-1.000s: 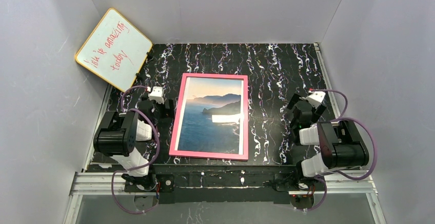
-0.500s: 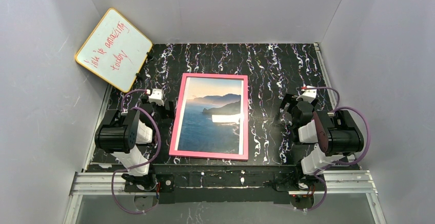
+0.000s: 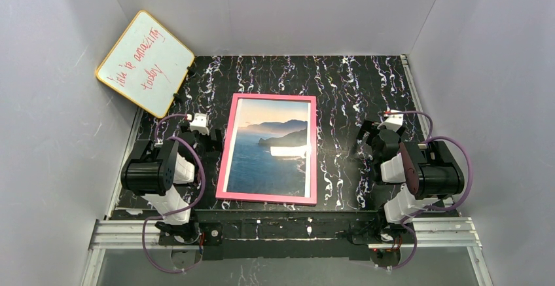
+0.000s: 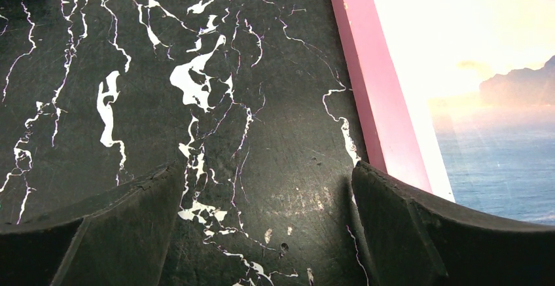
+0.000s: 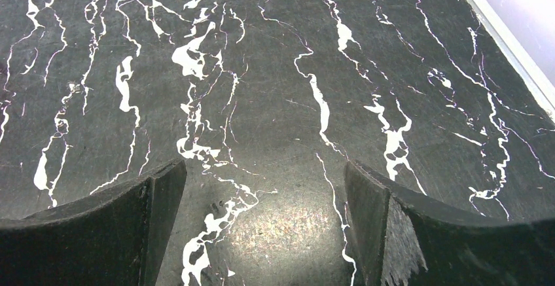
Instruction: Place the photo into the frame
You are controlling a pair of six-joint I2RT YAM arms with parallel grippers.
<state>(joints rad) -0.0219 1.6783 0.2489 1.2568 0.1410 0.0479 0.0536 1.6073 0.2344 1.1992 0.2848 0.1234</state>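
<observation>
Flat on table [image 3: 340, 89]: photo [image 3: 271, 145] within pink frame [image 3: 226, 148], long axis running near-to-far. Nearer, just beside its left rail: left gripper [image 4: 265, 181]; well apart: right gripper [image 5: 265, 175]. Jaws of both apart, empty.

Red handwriting stands on the whiteboard [image 3: 145, 63], which leans at the far left corner of the table [image 3: 353, 89]. It runs in two slanted lines: the upper line ends in "amazing" and the lower reads "today". The first word of the upper line is too small to tell; the second is "is".
</observation>
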